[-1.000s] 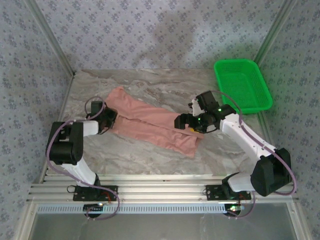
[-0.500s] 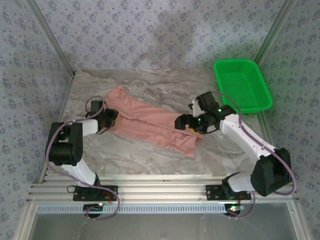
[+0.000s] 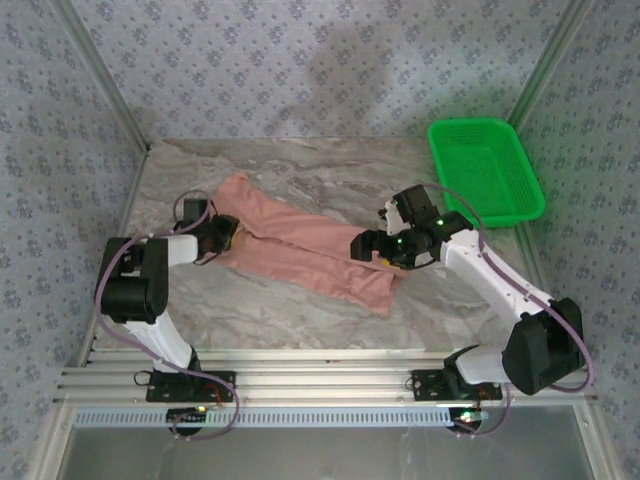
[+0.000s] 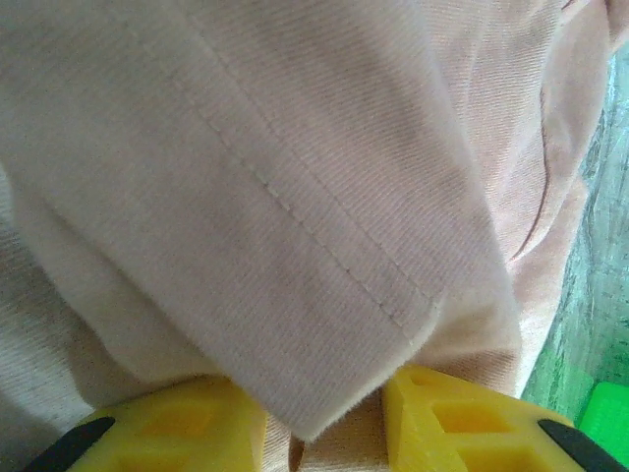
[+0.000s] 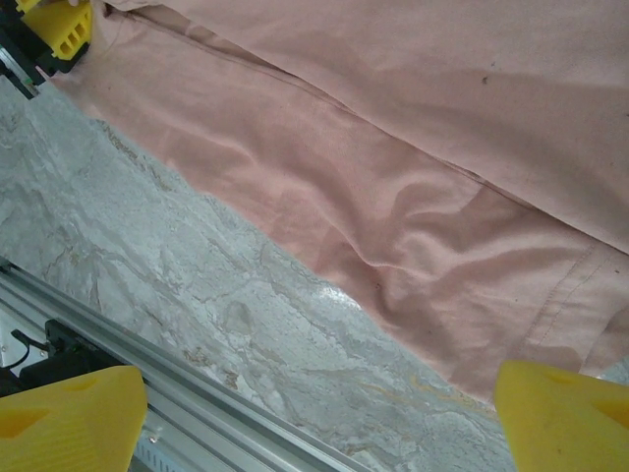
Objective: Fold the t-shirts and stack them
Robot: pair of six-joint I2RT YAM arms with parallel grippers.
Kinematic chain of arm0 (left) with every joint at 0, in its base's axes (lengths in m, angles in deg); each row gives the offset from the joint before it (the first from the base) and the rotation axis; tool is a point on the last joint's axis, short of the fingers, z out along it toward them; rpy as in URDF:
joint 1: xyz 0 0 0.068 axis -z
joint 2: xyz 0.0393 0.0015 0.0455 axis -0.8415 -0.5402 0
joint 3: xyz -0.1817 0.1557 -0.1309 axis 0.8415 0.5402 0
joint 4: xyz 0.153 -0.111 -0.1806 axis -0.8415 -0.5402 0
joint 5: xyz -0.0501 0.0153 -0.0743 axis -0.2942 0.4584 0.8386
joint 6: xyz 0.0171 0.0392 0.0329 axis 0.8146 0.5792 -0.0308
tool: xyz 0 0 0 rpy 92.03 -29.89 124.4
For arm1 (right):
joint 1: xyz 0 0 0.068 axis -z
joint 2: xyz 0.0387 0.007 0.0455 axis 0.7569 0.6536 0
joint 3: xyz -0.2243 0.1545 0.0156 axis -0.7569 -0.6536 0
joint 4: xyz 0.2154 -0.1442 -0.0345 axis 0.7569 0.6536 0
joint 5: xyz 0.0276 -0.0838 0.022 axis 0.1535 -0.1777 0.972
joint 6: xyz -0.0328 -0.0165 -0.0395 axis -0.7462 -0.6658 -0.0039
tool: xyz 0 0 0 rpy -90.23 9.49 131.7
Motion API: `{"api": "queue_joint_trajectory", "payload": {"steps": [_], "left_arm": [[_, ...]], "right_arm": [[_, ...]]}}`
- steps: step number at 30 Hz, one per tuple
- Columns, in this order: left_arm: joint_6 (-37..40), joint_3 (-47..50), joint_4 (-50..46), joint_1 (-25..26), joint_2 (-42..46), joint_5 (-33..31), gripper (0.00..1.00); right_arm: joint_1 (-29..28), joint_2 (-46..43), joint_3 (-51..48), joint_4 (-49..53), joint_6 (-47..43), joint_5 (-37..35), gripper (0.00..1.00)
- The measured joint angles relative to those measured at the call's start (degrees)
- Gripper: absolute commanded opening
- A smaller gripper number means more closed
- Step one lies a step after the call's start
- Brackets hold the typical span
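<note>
The salmon-pink t-shirt [image 3: 300,250] lies as a long narrow band slanting across the marble table, from back left to front right. My left gripper [image 3: 225,237] is at the band's left end. In the left wrist view a stitched hem corner of the t-shirt [image 4: 295,226] drapes over and between its yellow fingers [image 4: 462,418], which stand apart; the left gripper [image 4: 324,428] is open. My right gripper [image 3: 362,245] hovers over the band's right part, wide open, with the t-shirt [image 5: 413,167] and bare table below the right gripper [image 5: 319,418]. No print shows.
A green plastic basket [image 3: 485,170] stands at the back right corner of the marble table [image 3: 330,180]. The aluminium rail [image 5: 147,393] runs along the table's near edge. In the right wrist view the left gripper [image 5: 49,34] shows at the top left.
The left gripper has crept slightly toward the shirt's left end. The right arm and the shirt have barely moved.
</note>
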Motion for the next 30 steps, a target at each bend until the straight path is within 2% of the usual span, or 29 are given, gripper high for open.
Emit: {"api": "queue_joint_trajectory", "payload": {"steps": [10,14,21,30], "left_arm": [[-0.2,-1.4,0.2,0.0,-1.4,0.6,0.09],[0.0,-1.5,-0.7,0.0,-1.4,0.6,0.02],[0.3,-1.5,-3.7,0.0,-0.2,0.6,0.0],[2.4,-1.5,-9.2,-0.2,5.5,0.6,0.0]], "right_arm": [[0.0,0.0,-0.6,0.0,0.0,0.0,0.93],[0.0,0.0,-0.6,-0.2,0.0,0.0,0.93],[0.0,0.0,-0.6,-0.2,0.0,0.0,0.93],[0.1,0.0,-0.6,-0.7,0.0,0.0,0.94]]}}
